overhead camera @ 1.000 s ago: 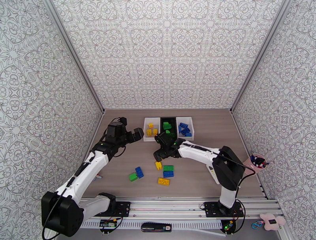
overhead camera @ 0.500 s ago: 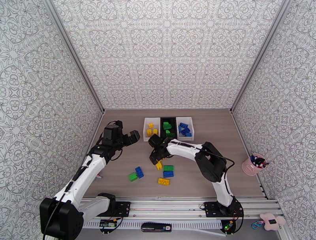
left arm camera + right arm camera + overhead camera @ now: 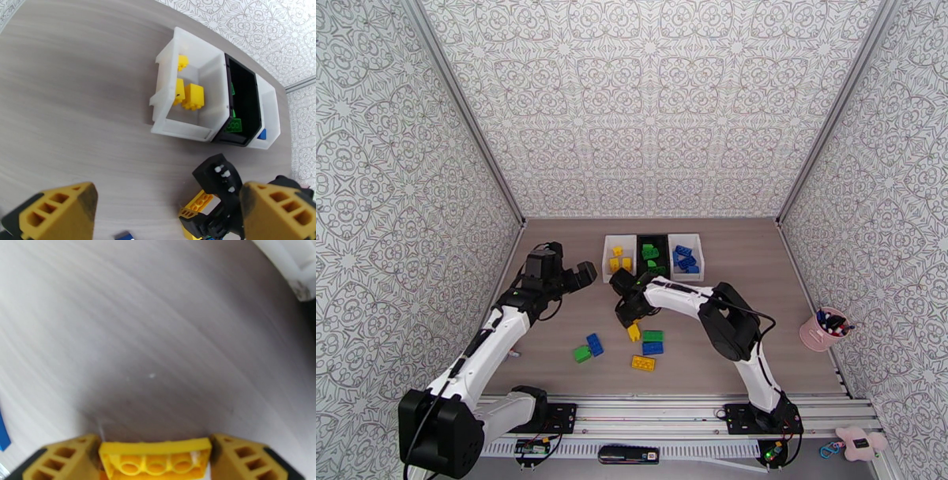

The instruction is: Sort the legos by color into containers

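Note:
Three containers stand side by side at the back: a white bin (image 3: pixel 607 267) with yellow legos (image 3: pixel 192 96), a black bin (image 3: pixel 640 240) with green ones (image 3: pixel 650 253), and a white bin (image 3: pixel 698 245) with blue ones (image 3: pixel 684 259). My right gripper (image 3: pixel 630 322) is low over the table, shut on a yellow lego (image 3: pixel 155 461) that sits tight between both fingers. Loose legos lie nearby: green (image 3: pixel 653 335), blue (image 3: pixel 653 347), yellow (image 3: pixel 643 362), blue (image 3: pixel 595 344) and green (image 3: pixel 582 354). My left gripper (image 3: pixel 584 273) hovers open left of the bins, holding nothing.
A pink cup of pens (image 3: pixel 818 329) stands at the table's right edge. Patterned walls close in the left, back and right sides. The left wrist view shows the right gripper's black body (image 3: pixel 219 179) close in front of the white bin (image 3: pixel 164 89).
The right gripper has slid a little left and closed its fingers onto the yellow lego, while its elbow swung leftward. The left gripper drew back slightly to the left and stayed open.

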`<state>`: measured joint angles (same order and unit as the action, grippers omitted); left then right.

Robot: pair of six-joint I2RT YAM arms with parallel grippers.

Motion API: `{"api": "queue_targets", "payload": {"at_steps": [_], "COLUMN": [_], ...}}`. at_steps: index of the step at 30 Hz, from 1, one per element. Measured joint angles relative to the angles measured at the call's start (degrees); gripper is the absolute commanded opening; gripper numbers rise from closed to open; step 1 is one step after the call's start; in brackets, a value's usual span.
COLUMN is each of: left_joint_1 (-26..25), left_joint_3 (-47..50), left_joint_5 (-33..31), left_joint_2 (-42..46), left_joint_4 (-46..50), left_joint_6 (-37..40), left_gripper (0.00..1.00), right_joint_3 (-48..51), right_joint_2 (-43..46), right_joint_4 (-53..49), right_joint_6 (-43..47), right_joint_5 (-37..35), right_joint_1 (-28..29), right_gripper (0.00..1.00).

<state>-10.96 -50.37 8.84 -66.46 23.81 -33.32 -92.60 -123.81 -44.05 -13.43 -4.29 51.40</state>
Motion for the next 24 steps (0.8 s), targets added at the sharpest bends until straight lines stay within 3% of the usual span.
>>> {"api": "queue_targets", "payload": {"at_steps": [4,13,24], "left_joint_1": [-0.20,-1.86,-8.57], "left_joint_3": [0.02,0.04,0.37], "left_joint_5": [-0.02,-1.68,-5.22], "left_joint_2": [-0.42,-0.42,-0.26], "left_joint_4": [0.02,-0.02,-3.06], "left_joint_6": [-0.13,0.92,6.78], "left_gripper": [1.00,1.00,1.00], "right_joint_3": [-0.20,0.85,7.65], "right_joint_2": [0.00,0.96,13.49], "right_joint_4": [-0.22,0.17,7.39], "right_joint_6": [-0.26,-1.70,-6.19], "right_joint_5": [-0.26,-1.64,-2.54], "right_joint_1": [0.04,-0.04,-5.16], "right_gripper": [0.59,0.58,0.57]}}
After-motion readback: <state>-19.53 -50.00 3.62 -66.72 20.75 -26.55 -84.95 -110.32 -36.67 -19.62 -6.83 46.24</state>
